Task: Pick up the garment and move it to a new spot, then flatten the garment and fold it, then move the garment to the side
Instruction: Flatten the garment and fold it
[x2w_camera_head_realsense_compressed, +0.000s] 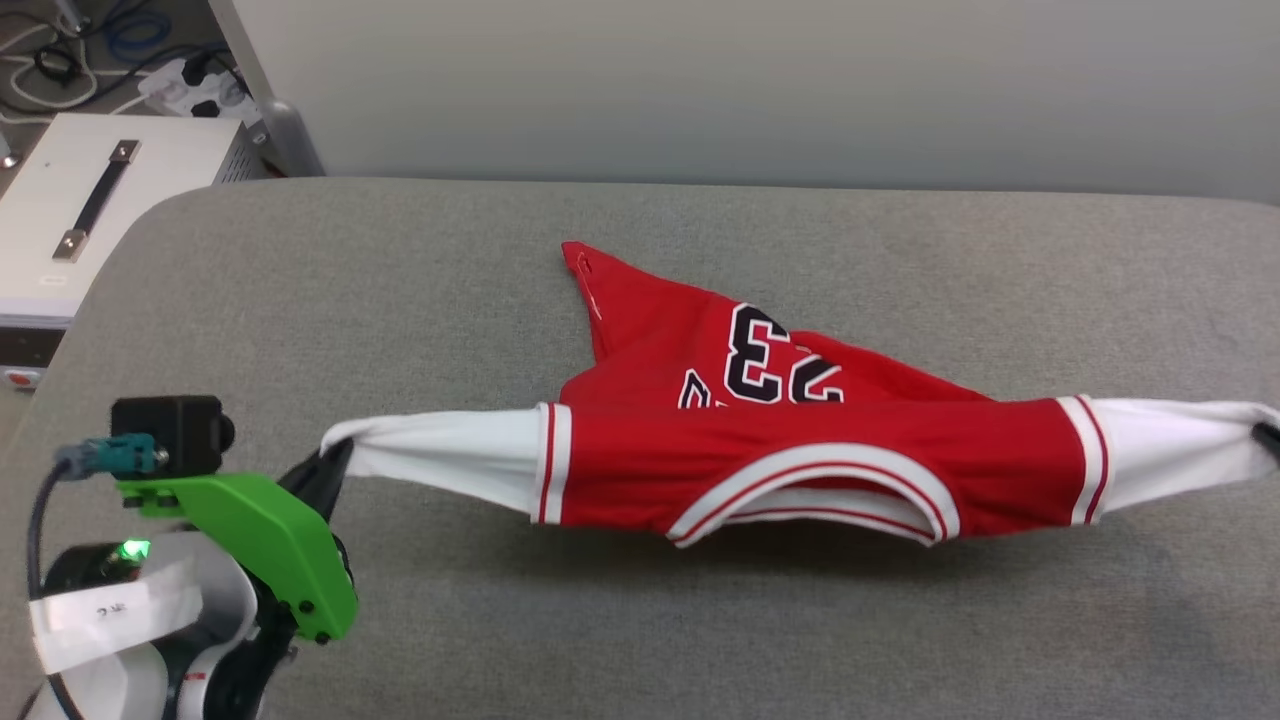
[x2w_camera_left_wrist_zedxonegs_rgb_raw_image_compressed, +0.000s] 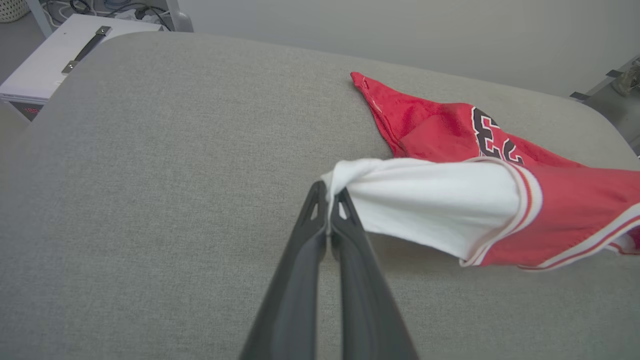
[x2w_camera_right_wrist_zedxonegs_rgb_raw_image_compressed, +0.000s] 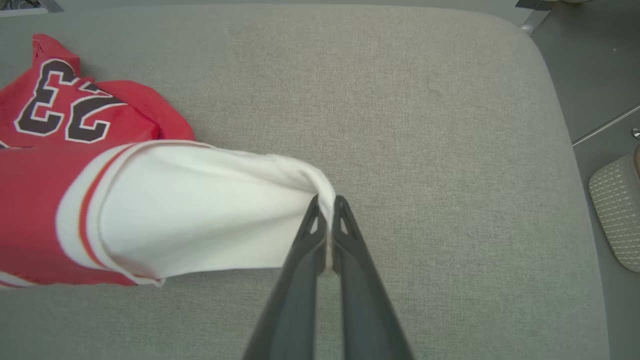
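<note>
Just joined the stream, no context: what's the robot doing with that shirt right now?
The robot holds the garment by both white sleeves: the left gripper is shut on one sleeve tip, the right gripper on the other. The shirt is stretched between them over the grey padded table, collar toward the robot, its far end with the number 23 trailing on the surface. It is not yet flat or folded.

A grey, cloth-covered table (x2w_camera_head_realsense_compressed: 400, 260) with rounded corners carries the garment (x2w_camera_head_realsense_compressed: 800, 470), a red jersey with white sleeves stretched crosswise over the table's middle. Its crumpled red tail, showing the number 23, rests on the cloth toward the table's far edge. The collar side faces the table's near edge, with shadow beneath it.
</note>
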